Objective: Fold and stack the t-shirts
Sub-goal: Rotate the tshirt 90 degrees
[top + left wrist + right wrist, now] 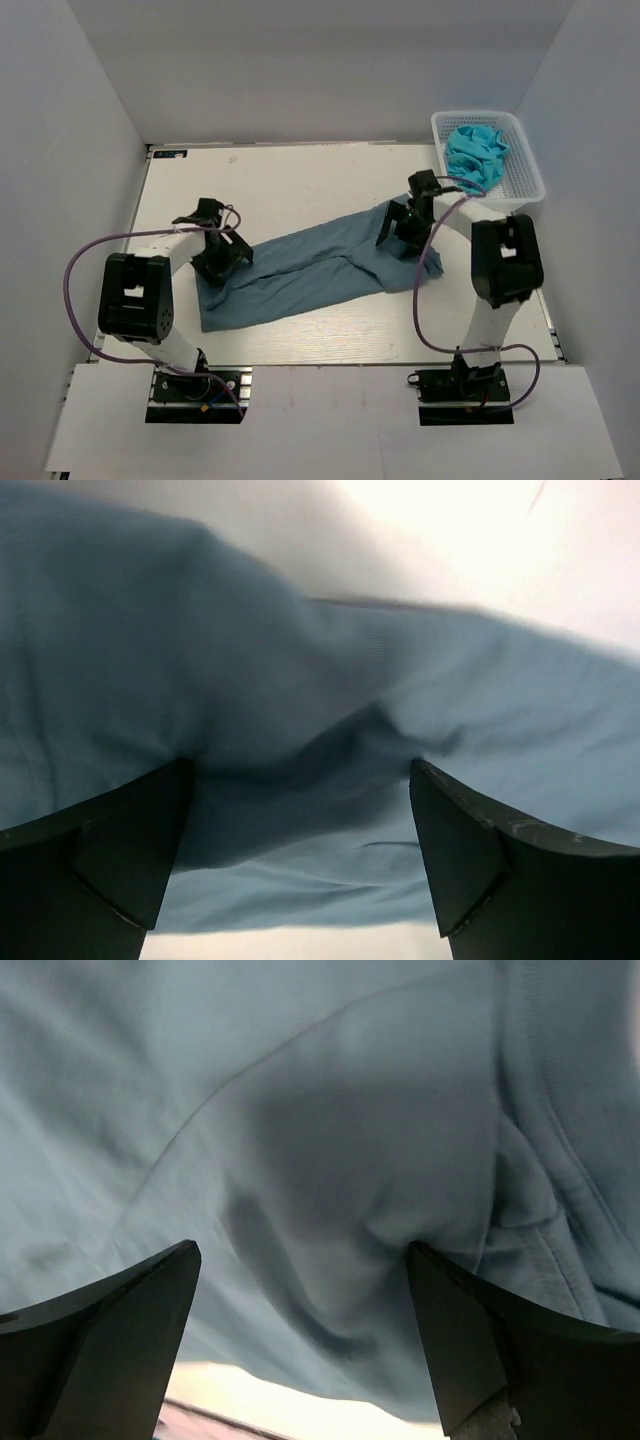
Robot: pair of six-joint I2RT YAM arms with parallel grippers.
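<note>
T-shirt (310, 270): plain slate-blue, rumpled, pulled into long band across desk (300, 170) middle, running near-left to far-right. Soft, light, limp; likely sags and bunches when lifted. Best hold, by judgement: pinch hem corners or shoulder seams, one at each end. Left fingers (110, 860) spread wide over near-left end, pinching nothing. Right fingers (470, 1340) spread over far-right end, cloth below, not pinched. Basket (527, 165) at far-right corner holds crumpled bright-blue cloth (475, 150).
</note>
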